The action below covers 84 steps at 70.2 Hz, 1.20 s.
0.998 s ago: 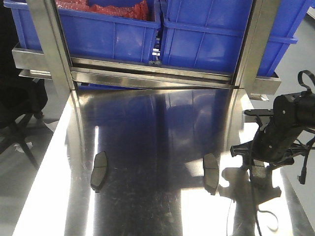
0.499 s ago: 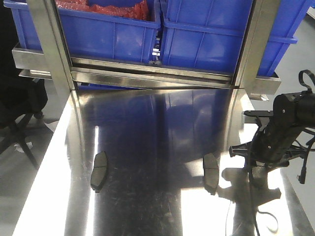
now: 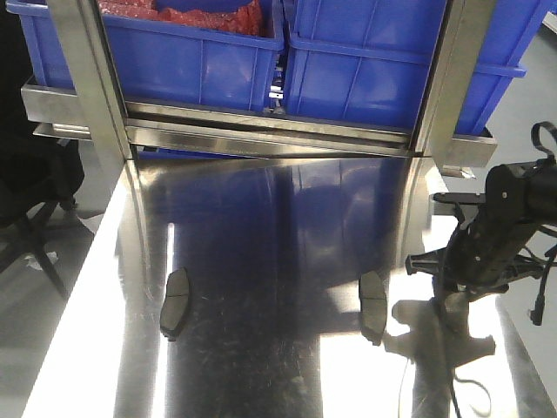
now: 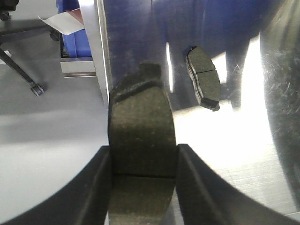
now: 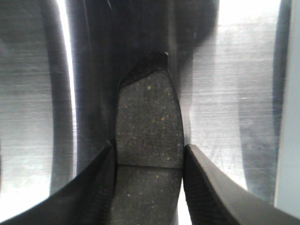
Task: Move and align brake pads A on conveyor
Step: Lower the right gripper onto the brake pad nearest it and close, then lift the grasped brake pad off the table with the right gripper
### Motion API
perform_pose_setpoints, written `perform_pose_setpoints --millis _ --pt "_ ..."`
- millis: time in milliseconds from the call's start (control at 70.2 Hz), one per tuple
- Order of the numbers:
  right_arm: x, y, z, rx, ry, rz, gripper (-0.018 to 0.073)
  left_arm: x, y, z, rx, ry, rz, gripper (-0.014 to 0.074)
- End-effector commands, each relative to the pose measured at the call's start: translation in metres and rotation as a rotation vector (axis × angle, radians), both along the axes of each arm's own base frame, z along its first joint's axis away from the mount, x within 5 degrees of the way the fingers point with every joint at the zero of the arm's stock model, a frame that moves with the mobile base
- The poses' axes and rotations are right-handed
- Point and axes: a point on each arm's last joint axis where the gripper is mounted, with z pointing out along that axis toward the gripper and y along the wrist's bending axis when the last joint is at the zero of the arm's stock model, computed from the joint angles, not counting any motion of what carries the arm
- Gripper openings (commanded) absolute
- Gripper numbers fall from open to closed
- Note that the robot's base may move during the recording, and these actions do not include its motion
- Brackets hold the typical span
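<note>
Shiny stainless steel table (image 3: 261, 218), glare streaks; blue bins (image 3: 200, 61) on steel rack (image 3: 261, 135) at 12 o'clock; grey floor (image 3: 22, 348), chair legs (image 3: 39, 248) at 9 o'clock.

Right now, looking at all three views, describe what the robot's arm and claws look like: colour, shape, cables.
The right arm is matt black, chunky-jointed, with black cables looping off it. The left claw and right claw each have two broad black fingers tapering to tips; the right's look finely textured.
</note>
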Motion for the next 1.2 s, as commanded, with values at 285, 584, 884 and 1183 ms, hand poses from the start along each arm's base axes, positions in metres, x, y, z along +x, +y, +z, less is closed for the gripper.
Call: perform_pose_setpoints --millis 285,584,884,1183 --pt "-0.020 -0.010 0.094 -0.081 -0.293 0.054 0.0008 0.004 -0.001 0.014 -0.030 -0.101 0.006 -0.0006" --pt "-0.075 -0.016 0.126 -0.100 -0.435 0.066 0.0008 0.004 -0.001 0.014 -0.030 -0.101 0.006 -0.0006" --pt "-0.139 -0.021 0.146 -0.085 -0.567 0.055 0.0008 0.004 -0.001 0.014 -0.030 -0.101 0.006 -0.0006" --pt "-0.209 -0.024 0.144 -0.027 -0.757 0.035 0.0008 0.004 -0.001 0.014 -0.030 -0.101 0.006 -0.0006"
